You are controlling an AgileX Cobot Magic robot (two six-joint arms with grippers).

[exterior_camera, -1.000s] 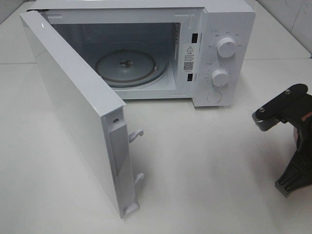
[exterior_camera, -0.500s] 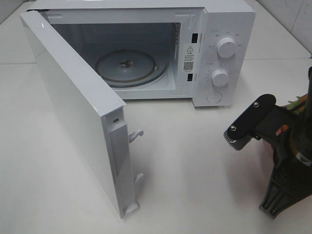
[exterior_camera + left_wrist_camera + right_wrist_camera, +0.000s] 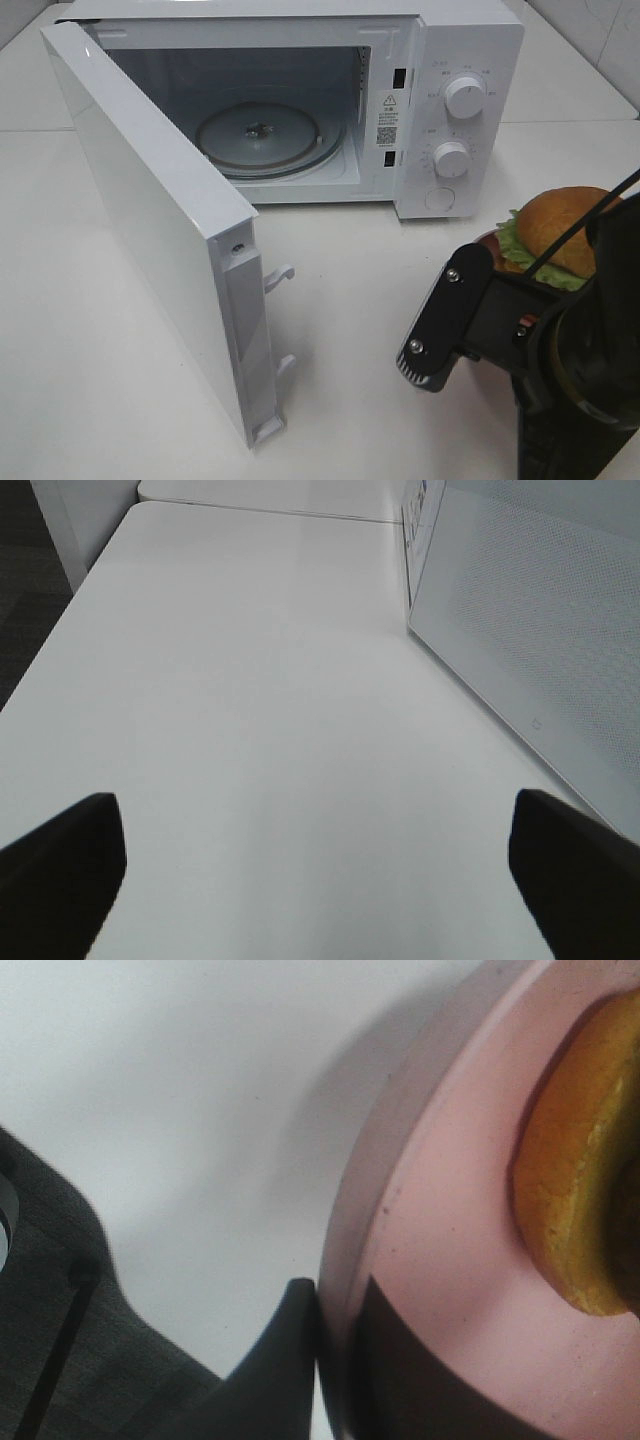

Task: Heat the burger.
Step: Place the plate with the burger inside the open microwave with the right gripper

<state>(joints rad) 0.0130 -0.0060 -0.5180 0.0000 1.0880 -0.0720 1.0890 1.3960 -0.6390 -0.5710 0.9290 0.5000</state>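
Exterior high: one burger, one plate, one microwave.

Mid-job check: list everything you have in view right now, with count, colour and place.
microwave: 1, white, back of the table, door swung open.
turntable: 1, clear glass, inside the microwave.
knobs: 2, white, on its right panel.
burger: 1, golden bun, green lettuce, on the plate.
plate: 1, pink, right of the microwave's front.
table: 1, white, under everything.
right claw: 1, black, shut on the plate's rim.
left claw: 1, black, open, above the table beside the door.
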